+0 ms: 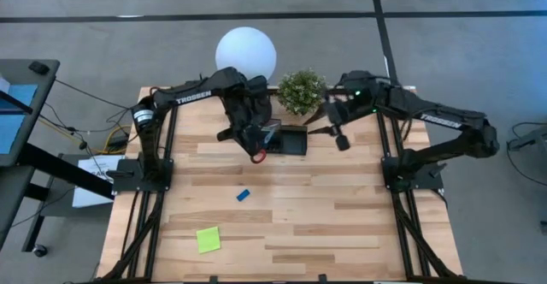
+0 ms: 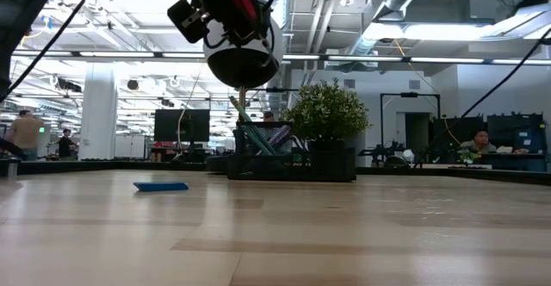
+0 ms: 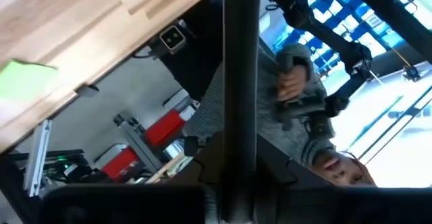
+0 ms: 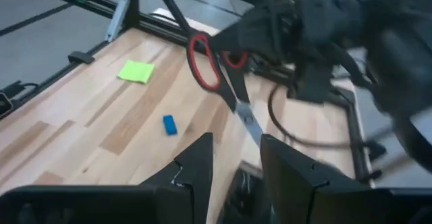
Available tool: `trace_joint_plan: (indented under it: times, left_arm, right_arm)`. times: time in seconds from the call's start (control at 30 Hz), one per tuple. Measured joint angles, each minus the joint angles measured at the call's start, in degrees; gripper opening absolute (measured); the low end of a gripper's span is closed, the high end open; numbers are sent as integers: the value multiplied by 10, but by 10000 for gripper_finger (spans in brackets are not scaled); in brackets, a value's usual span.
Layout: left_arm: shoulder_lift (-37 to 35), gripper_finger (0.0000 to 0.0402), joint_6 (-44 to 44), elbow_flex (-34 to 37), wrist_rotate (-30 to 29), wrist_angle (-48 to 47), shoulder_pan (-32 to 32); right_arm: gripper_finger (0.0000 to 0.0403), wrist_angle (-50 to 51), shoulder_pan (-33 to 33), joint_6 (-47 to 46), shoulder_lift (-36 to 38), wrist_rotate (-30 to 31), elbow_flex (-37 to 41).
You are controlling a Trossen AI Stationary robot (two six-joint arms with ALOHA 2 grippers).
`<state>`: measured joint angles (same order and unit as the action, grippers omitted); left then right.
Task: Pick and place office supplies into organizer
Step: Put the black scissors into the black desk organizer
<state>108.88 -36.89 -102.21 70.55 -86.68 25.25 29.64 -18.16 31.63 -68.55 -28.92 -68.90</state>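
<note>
My left gripper [image 1: 256,143] is over the left end of the black organizer [image 1: 291,140] at the table's far side, shut on the red-handled scissors [image 4: 219,75]. Pens and a wooden pencil stand in the organizer [image 2: 293,161]. My right gripper [image 4: 236,163] is open and hangs in the air just right of the organizer [image 1: 340,137], touching nothing. The blue eraser [image 1: 243,195] lies flat mid-table. The lime-green sticky pad [image 1: 208,239] lies flat toward the near left. My left gripper holds the scissors at their handle end [image 4: 233,57]. Its dark body hides the exact spot. One red loop [image 4: 202,62] sticks out free. The scissors are lifted clear of the table, with the blades [image 4: 246,116] slanting down toward the organizer.
A potted plant [image 1: 301,91] stands right behind the organizer, and a white globe lamp [image 1: 245,53] stands at the far edge behind my left arm. People show in the room beyond the table. Bare wood lies along the right and near parts of the table.
</note>
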Motion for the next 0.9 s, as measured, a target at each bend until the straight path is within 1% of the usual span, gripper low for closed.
trace_joint_plan:
  times: [0.1,0.23,0.3,0.47,0.7,0.77,0.9]
  left_arm:
    - [0,24,14,0,6,-2,-6]
    - [0,23,50,0,2,0,-29]
    - [0,23,58,0,0,1,-44]
    - [0,23,83,0,-3,3,-83]
    - [-1,23,111,-13,-10,4,-146]
    - [-2,23,128,-27,-33,11,-162]
    - [-2,23,142,-55,-111,39,-183]
  right_arm:
    - [118,-55,33,2,-35,3,0]
    - [118,-133,87,-6,-73,4,0]
    - [118,-154,109,-13,-86,10,0]
    - [118,-164,121,-54,-92,37,1]
    - [118,-168,141,-136,-81,29,0]
    - [118,-161,151,-158,-81,25,0]
    - [118,-152,179,-217,-82,19,0]
